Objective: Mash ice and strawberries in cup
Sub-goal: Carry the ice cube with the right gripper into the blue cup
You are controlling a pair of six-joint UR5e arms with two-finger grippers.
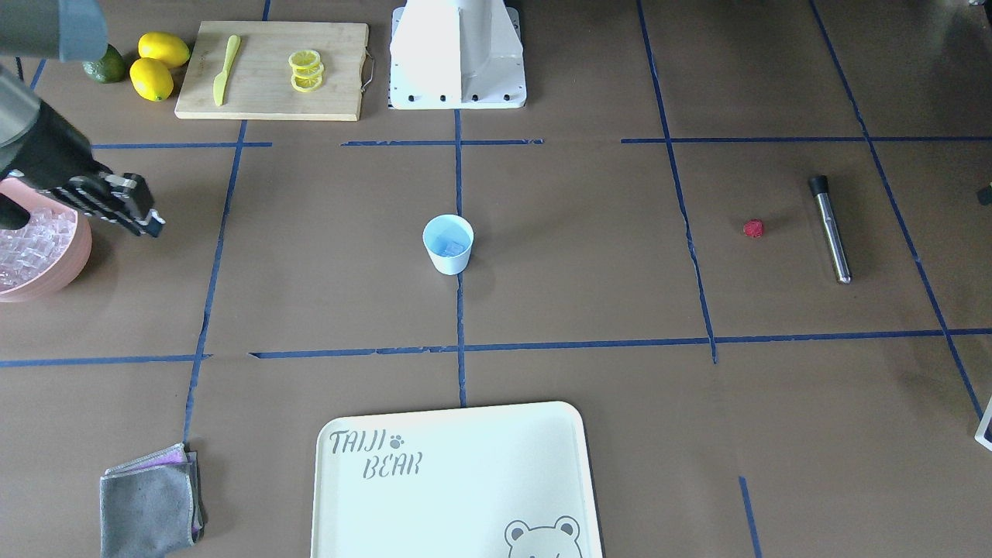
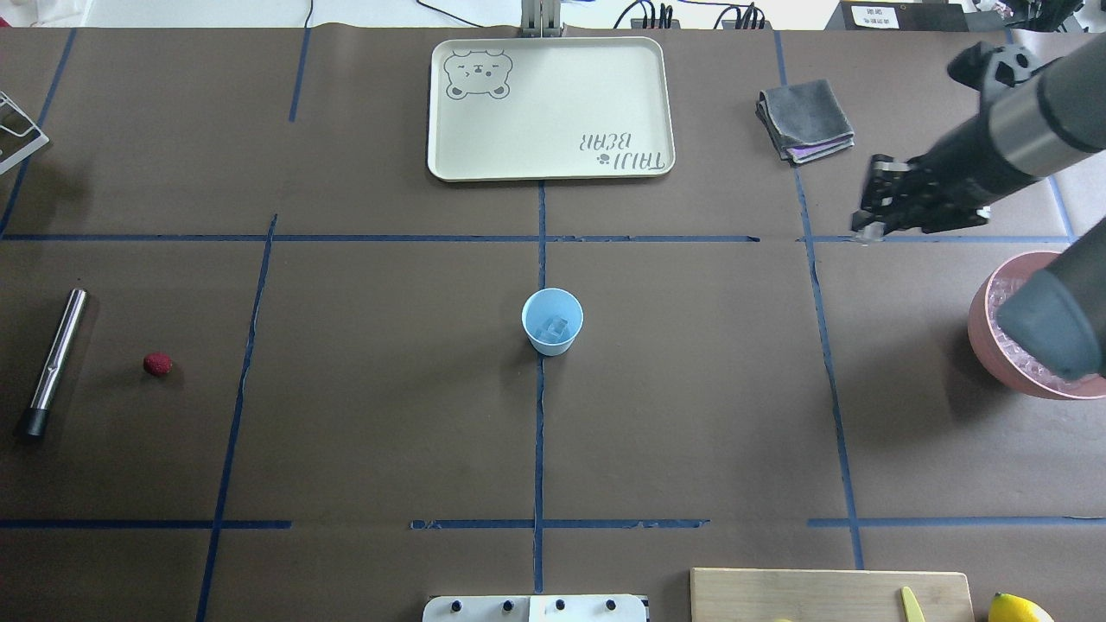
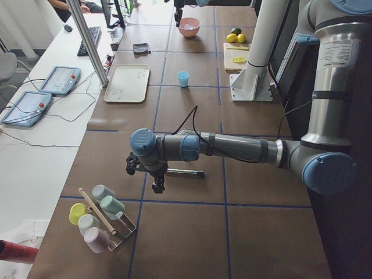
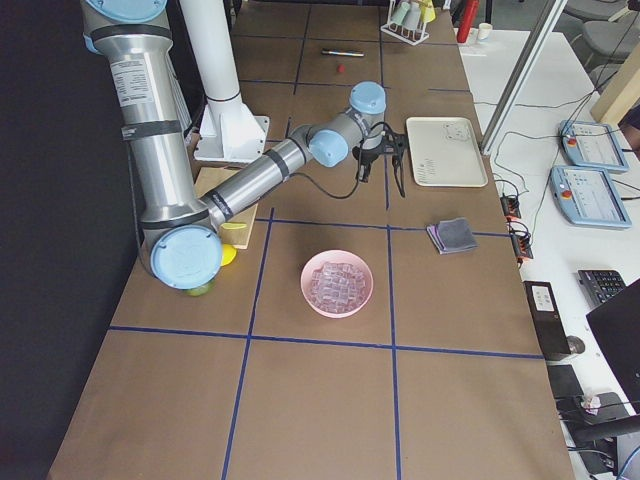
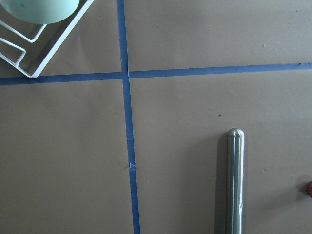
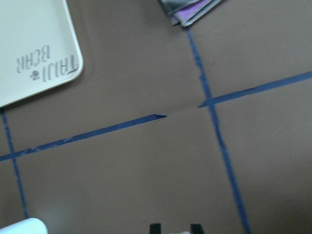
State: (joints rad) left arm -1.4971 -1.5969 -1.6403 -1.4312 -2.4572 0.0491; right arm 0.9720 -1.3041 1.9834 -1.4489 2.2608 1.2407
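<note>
Right gripper [image 2: 871,220] hangs with fingers closed on something small, at 10 o'clock of big round pink bowl [image 2: 981,333], overhead view. Small light blue plastic cup [image 2: 552,321] mid brown worktop [image 2: 691,389], clear ice cubes [image 2: 553,327] inside. Small red strawberry [image 2: 157,364] on worktop at cup's 9 o'clock, slim steel rod [image 2: 54,358] beyond. Left gripper [image 3: 156,174] above rod; whether its fingers are apart or together, cannot tell.

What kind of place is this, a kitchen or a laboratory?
Most likely a robotics laboratory, not a kitchen. The table is marked by blue tape into a grid, the left arm reaches over it, and teach pendants lie on a side bench.
</note>
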